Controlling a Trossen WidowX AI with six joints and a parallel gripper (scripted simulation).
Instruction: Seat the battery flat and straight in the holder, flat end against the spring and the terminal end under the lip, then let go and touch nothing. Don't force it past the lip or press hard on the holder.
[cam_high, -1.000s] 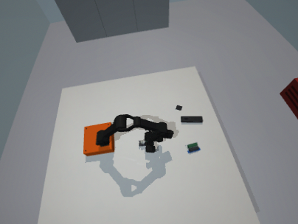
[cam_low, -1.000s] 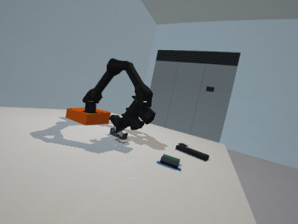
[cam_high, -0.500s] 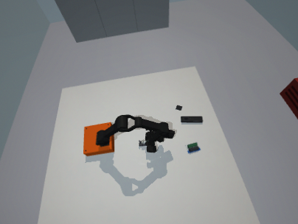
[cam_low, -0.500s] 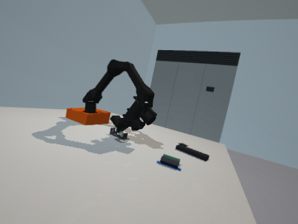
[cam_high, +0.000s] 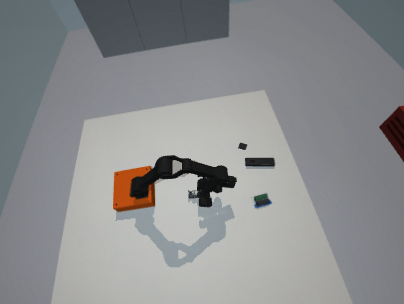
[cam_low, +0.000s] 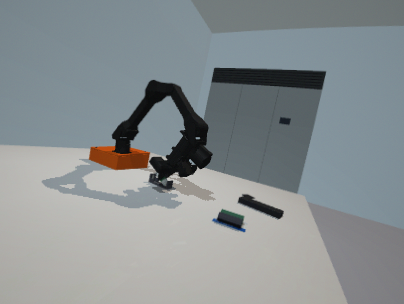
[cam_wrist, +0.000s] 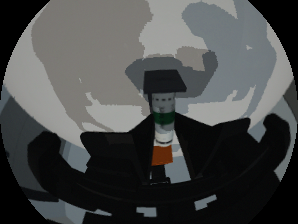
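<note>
Battery (cam_wrist: 162, 137) sits clamped between the gripper's (cam_wrist: 161, 163) fingers, which are closed narrowly on its sides; in the wrist view it shows a white end nearest the camera, then a green band and a pale far end that meets a small dark block (cam_wrist: 164, 83), though whether they touch cannot be told.

Farthest left on the white table (cam_high: 150, 260) in the top view is the orange base plate (cam_high: 124, 186), from which the black arm (cam_high: 187, 169) reaches right. The gripper (cam_high: 196, 196) hangs low over the table near its middle, with a small grey piece (cam_high: 191, 194) at its tip. Well to the right lies another part, green on a blue base, well apart from the gripper. Above it lies a long black bar (cam_high: 259, 162), and a small black square (cam_high: 242, 146) lies just up and left of the bar.
</note>
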